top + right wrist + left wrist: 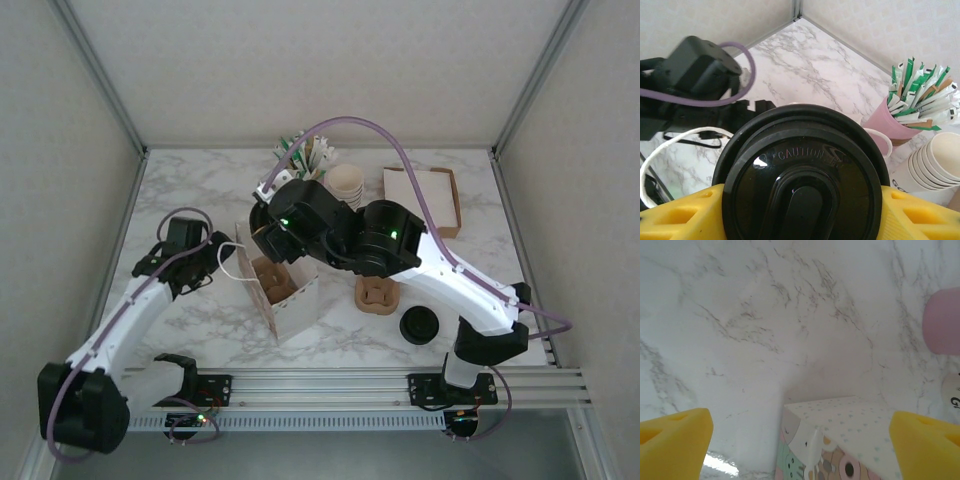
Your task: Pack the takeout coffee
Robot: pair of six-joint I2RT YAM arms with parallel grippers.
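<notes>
Since the takeout coffee cup (800, 165) with its round black plastic lid, clamped in the right gripper (800, 217) near the open white paper bag (295, 305), is likely light yet crushable, a gentle hold beneath the stiff rim suits, while the left gripper (799, 442) gapes empty.

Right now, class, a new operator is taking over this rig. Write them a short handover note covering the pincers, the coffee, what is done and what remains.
Left pincer: open and empty, beside the white paper bag.
Right pincer: shut on the takeout coffee, black lid on, held by the bag's open top.
Done: coffee lidded and gripped; a cardboard carrier sits inside the bag.
Left: lower the coffee into the carrier, release, pull the arm clear.
</notes>
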